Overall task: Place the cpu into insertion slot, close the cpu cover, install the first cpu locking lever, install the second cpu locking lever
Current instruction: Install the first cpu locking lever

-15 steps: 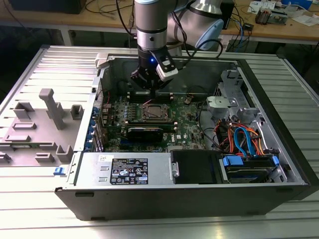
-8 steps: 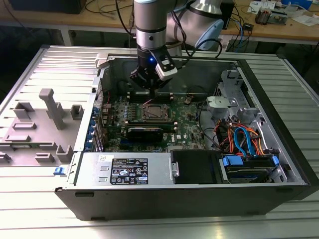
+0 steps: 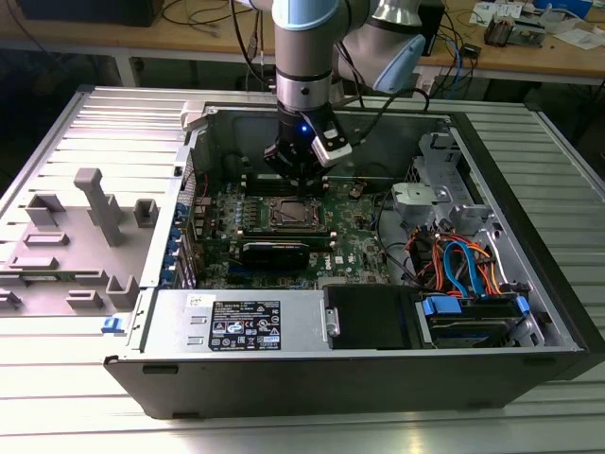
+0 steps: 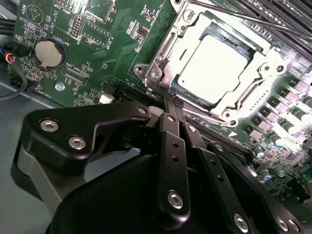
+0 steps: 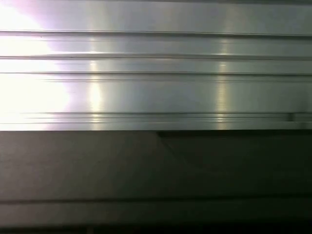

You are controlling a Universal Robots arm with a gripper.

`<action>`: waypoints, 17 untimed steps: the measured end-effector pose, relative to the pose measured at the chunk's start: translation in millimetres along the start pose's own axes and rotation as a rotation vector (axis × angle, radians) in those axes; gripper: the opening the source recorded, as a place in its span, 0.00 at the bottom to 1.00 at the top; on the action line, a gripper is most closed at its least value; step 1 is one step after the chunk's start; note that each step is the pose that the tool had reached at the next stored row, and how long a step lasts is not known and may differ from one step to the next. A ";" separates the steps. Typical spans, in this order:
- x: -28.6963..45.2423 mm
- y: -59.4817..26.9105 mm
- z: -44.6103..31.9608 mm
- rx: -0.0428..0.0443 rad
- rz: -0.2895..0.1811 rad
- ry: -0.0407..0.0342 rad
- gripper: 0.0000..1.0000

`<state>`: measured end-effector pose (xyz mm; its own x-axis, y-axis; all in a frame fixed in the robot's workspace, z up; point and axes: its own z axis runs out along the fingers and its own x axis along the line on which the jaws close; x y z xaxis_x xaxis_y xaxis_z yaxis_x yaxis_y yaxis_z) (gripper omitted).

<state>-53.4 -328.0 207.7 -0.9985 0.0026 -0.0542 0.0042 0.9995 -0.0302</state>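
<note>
The open black-and-grey computer case [image 3: 529, 312] lay on the ribbed metal table [image 3: 57, 416], its green motherboard [image 3: 350, 236] exposed. The black gripper [image 4: 171, 100] hung just beside the socket, jaws pressed together and empty. The thin silver cpu cover [image 4: 168, 48] lay shut over the silvery-grey square cpu [image 4: 212, 66], seated in its slot.

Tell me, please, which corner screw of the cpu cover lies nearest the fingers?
The screw at the cpu cover corner just above the fingers in the second wrist view; the other corner screws sit farther across the cpu.
</note>
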 end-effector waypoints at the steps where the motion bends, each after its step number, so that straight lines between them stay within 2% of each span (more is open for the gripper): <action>1: -0.1 0.0 0.5 0.0000 0.000 0.0000 0.11; 9: -0.7 0.1 2.7 -0.0001 0.000 0.0001 0.11; 13: -0.9 0.1 -0.1 -0.0003 0.000 0.0000 0.11; 17: -2.1 0.1 0.8 0.0015 0.000 0.0001 0.11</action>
<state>-51.3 -328.0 207.1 -0.9985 0.0025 -0.0540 0.0042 0.9995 -0.0317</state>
